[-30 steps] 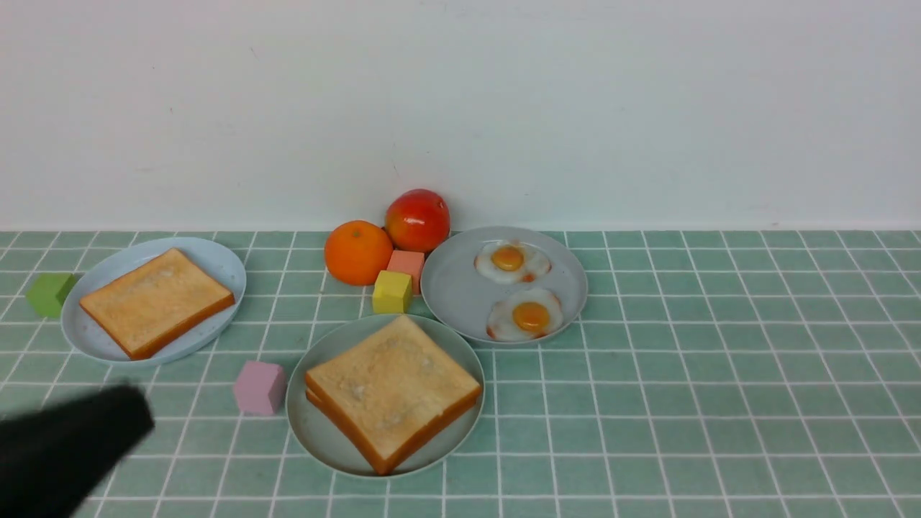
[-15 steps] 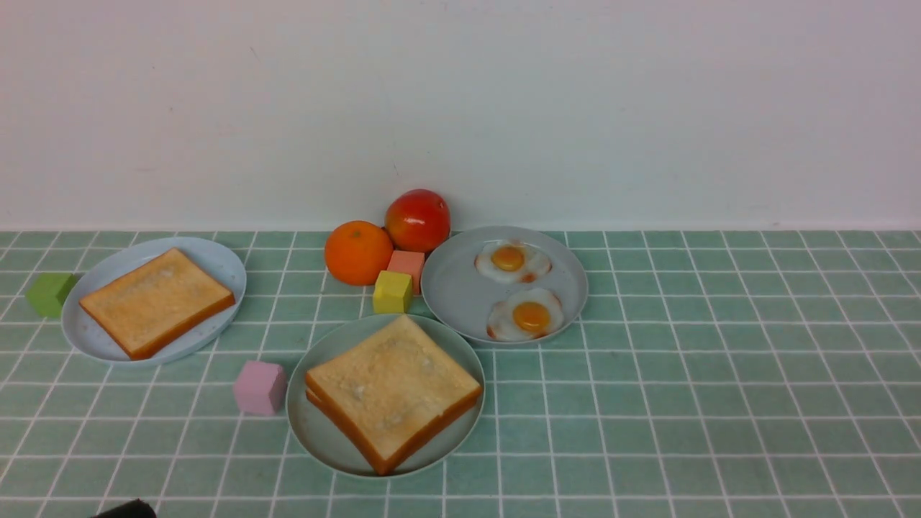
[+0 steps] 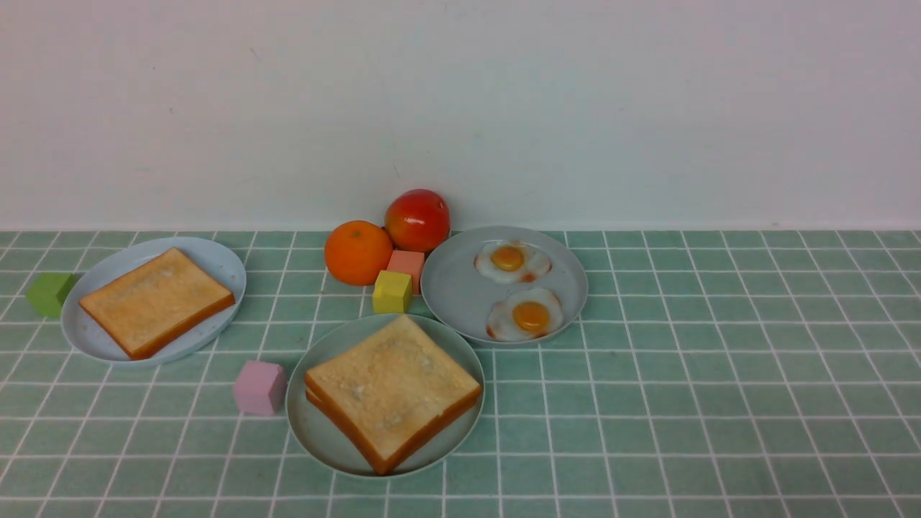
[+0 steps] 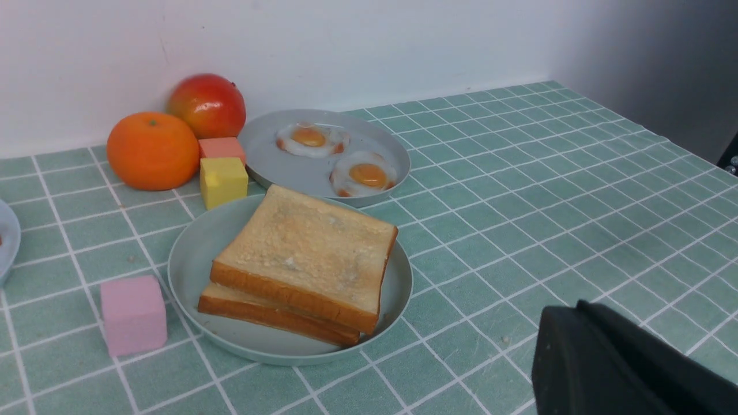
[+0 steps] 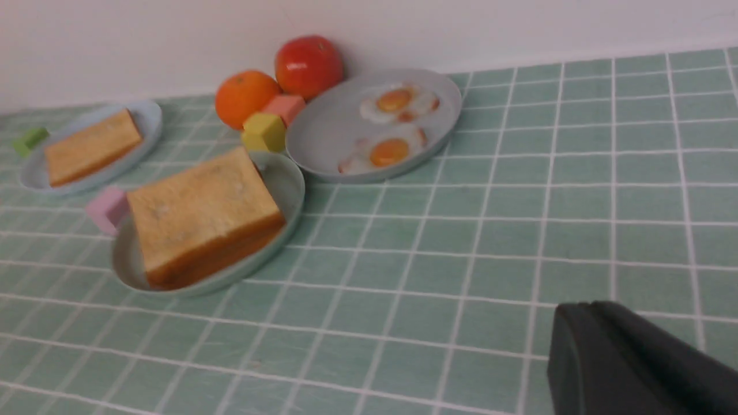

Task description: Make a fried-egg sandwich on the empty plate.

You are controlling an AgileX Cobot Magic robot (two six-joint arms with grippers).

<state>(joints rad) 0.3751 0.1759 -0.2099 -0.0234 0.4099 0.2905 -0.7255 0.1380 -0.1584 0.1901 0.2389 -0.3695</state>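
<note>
Left arm now gone from front view, jaws closed, empty; right jaws closed; sandwich [image 3: 393,392] unmoved on plate [image 3: 316,432].

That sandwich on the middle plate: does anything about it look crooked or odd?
Slightly. On the mint plate, the sandwich's top slice sits shifted off the bottom one, whose edge juts out underneath. No egg shows between the slices from any view. Nothing looks spilled or damaged.

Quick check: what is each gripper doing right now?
Left gripper: shut, holding nothing.
Right gripper: shut.
</note>
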